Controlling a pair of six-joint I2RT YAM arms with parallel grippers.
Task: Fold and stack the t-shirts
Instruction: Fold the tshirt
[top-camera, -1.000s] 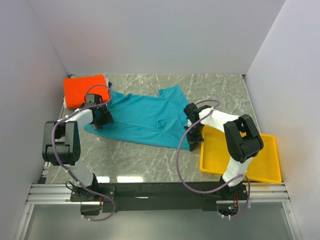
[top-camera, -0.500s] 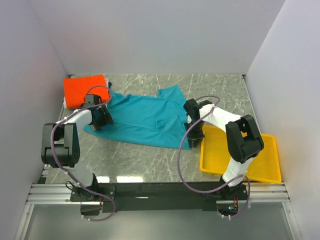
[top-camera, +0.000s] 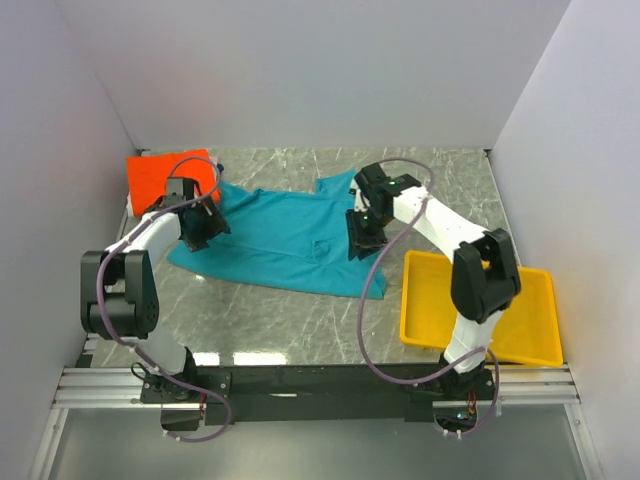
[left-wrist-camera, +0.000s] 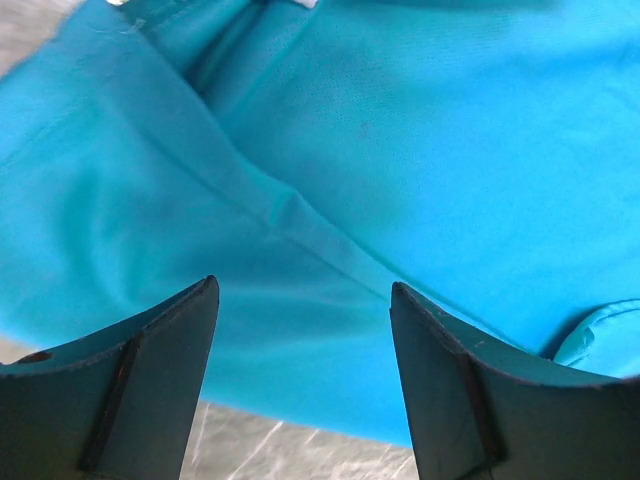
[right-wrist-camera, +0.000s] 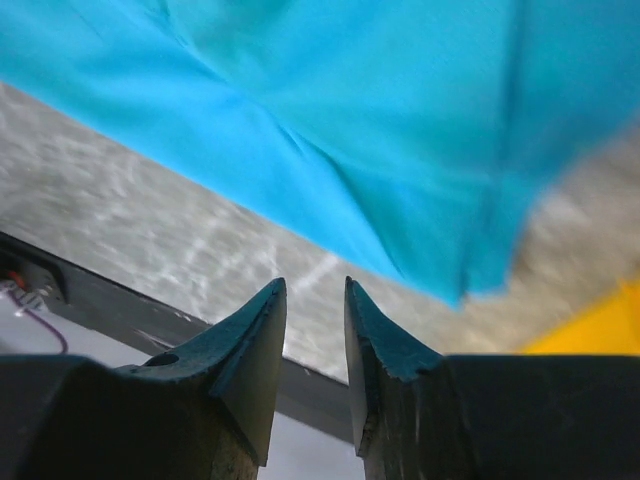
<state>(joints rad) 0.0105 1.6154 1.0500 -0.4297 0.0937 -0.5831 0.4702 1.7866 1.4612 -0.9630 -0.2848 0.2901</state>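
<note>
A teal t-shirt (top-camera: 285, 232) lies spread flat on the marble table. A folded orange t-shirt (top-camera: 162, 180) sits at the back left, touching the teal shirt's left edge. My left gripper (top-camera: 203, 228) is over the teal shirt's left part; in the left wrist view (left-wrist-camera: 302, 285) its jaws stand wide open and empty above the teal cloth (left-wrist-camera: 380, 150) near its hem. My right gripper (top-camera: 362, 232) hovers over the shirt's right part; in the right wrist view (right-wrist-camera: 313, 283) its jaws stand narrowly apart with nothing between them, above the shirt's edge (right-wrist-camera: 380, 120).
A yellow tray (top-camera: 520, 320) sits at the front right of the table, just right of the teal shirt's lower corner; its corner shows in the right wrist view (right-wrist-camera: 600, 335). White walls enclose the table on three sides. A black rail (top-camera: 320, 380) runs along the near edge.
My right gripper has lifted off the shirt's right edge and swung up and left, over the shirt. My left gripper has shifted slightly back. The teal shirt lies the same.
</note>
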